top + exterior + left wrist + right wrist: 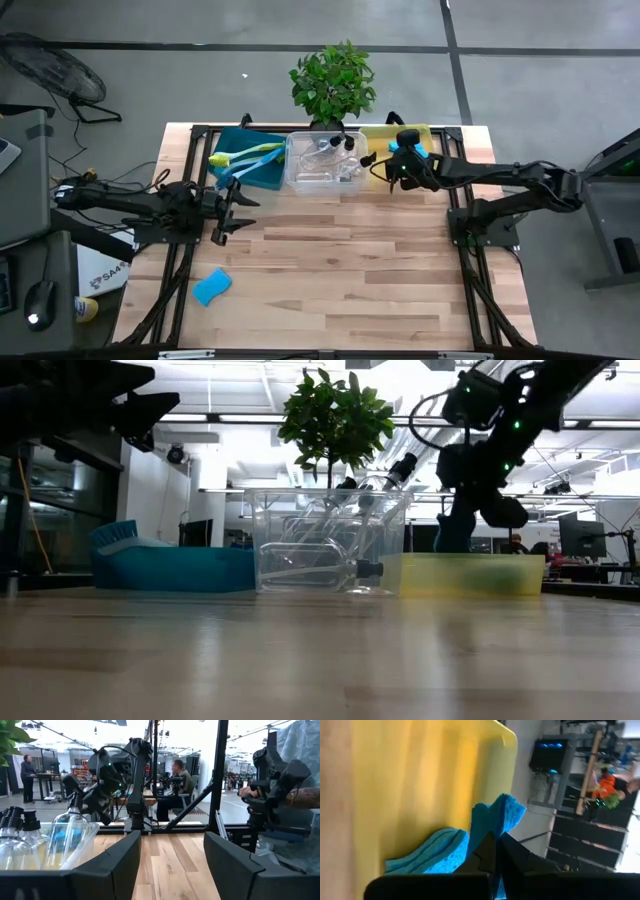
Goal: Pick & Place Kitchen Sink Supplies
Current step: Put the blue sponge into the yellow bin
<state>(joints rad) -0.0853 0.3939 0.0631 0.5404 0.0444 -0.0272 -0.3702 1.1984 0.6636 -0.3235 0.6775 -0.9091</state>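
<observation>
From above, the right gripper (398,152) hangs over the yellow bin (432,134), pinching a blue sponge (408,148); the left gripper (232,205) waits mid-table, fingers apart and empty, and a second sponge (211,286) lies near the front edge. At table height, the clear bin (330,540) holds pump bottles (320,565). Through the left wrist, those fingers stand spread. Through the right wrist, closed fingers clamp the sponge above another sponge (427,852) in the bin. Placing seems underway; next calls for letting go.

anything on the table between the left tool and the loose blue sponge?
Nothing: high view shows bare wood between left tool and blue sponge.
</observation>
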